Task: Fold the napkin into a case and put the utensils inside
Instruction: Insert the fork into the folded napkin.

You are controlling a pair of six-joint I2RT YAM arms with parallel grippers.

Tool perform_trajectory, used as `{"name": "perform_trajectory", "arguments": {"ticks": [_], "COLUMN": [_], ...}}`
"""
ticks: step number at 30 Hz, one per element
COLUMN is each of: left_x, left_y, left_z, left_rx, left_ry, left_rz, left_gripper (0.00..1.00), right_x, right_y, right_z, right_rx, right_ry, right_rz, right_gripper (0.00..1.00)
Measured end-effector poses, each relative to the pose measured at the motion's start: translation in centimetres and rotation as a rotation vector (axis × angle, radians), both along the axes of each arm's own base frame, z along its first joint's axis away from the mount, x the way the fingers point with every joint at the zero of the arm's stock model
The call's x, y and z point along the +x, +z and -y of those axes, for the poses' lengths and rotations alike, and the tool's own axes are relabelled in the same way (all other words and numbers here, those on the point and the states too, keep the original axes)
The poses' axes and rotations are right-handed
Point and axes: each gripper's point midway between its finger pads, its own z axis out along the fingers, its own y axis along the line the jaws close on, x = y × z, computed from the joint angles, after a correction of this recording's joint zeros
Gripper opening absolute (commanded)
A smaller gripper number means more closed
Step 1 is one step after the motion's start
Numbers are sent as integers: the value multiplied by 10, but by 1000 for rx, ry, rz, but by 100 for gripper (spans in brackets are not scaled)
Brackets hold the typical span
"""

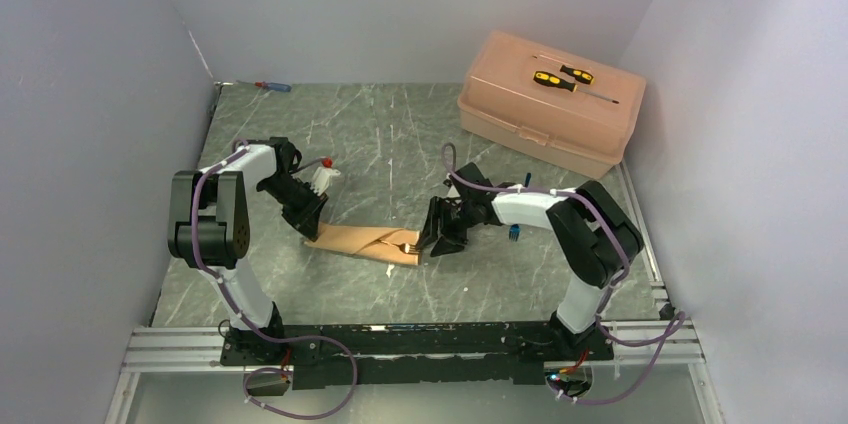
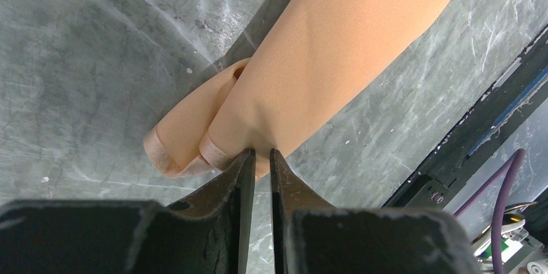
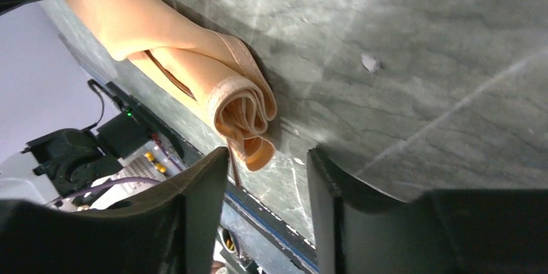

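Setting: robot lab test cell.
Enclosure: white walls [image 1: 90,94] left, rear, right.
Lower edge: aluminium rail [image 1: 170,349] bearing two cabled arms [image 1: 225,214].

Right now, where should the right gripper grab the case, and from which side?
Probably its rolled near end, coming in level from where the open right gripper sits: the layers bunch thick there, while the rest of the case lies flat.

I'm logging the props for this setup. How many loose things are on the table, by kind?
yellow-and-black screwdrivers: 2
red-and-blue screwdriver: 1
pink box: 1
folded napkin: 1
fork: 1
small blue item, too small to identify: 1
Total: 7
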Motion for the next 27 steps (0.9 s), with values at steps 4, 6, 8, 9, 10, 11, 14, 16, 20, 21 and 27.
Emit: {"name": "perform_trajectory", "arguments": {"ticks": [4, 6, 8, 9, 10, 11, 14, 16, 20, 21, 27], "left_x": [-2, -3, -4, -4, -4, -4, -4, -4, -5, -5, -6], "left_y": [0, 0, 0, 0, 0, 0, 0, 0, 0, 0, 0], "left_z": [-1, -1, -2, -2, -2, -2, -3, -3, -4, -4, -5], "left_rx": [3, 7, 11, 11, 11, 12, 12, 14, 15, 15, 17], "left_ry": [-1, -2, -3, -3, -3, -3, -3, -4, -5, -6, -6], "left_rz": [-9, -12, -16, -17, -17, -19, -21, -20, -22, -22, -26], "left_gripper": [20, 19, 19, 19, 19, 19, 19, 19, 19, 19, 18], "right_x": [-4, -2, 3, 5, 8, 11, 9, 4, -7, -9, -14], "right_y": [2, 11, 26, 30, 35, 39, 41, 37, 28, 28, 36], "right_z": [10, 13, 14, 12, 10, 7, 2, -1, 3, 4, 13], "right_rx": [-43, -50, -48, -45, -38, -32, -25, -29, -68, -76, -100], "right_ry": [14, 17, 24, 27, 33, 36, 53, 68, 101, 106, 110], "right_rz": [41, 80, 128, 141, 160, 174, 183, 174, 144, 144, 160], "right_gripper": [30, 26, 25, 25, 24, 22, 22, 37, 49, 49, 45]}}
